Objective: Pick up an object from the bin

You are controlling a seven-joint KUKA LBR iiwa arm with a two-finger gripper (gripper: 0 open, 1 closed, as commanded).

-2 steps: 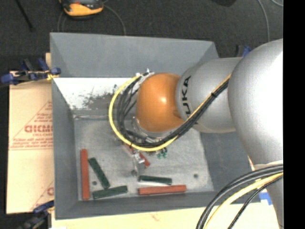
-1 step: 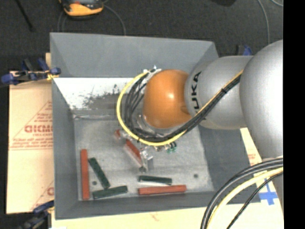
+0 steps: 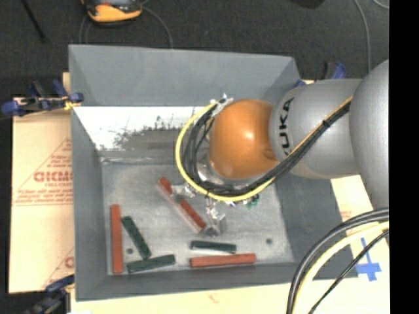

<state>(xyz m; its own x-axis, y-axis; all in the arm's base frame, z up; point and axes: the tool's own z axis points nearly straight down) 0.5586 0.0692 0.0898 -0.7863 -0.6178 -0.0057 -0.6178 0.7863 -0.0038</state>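
My gripper (image 3: 215, 222) reaches down below the orange dome into the middle of the bin, its metal fingertips close to the floor. Right beside its tips on the left lies a red-brown stick (image 3: 190, 213), slanting from upper left to lower right. The shorter red piece just up and left is the upper end of that same stick. A dark green stick (image 3: 213, 246) rests flat just below the gripper. Nothing shows between the fingers.
A long red stick (image 3: 222, 260) lies near the bin's front wall. Another red stick (image 3: 116, 239) stands along the left wall, with two dark green sticks (image 3: 135, 236) (image 3: 151, 263) beside it. The arm covers the bin's right back part.
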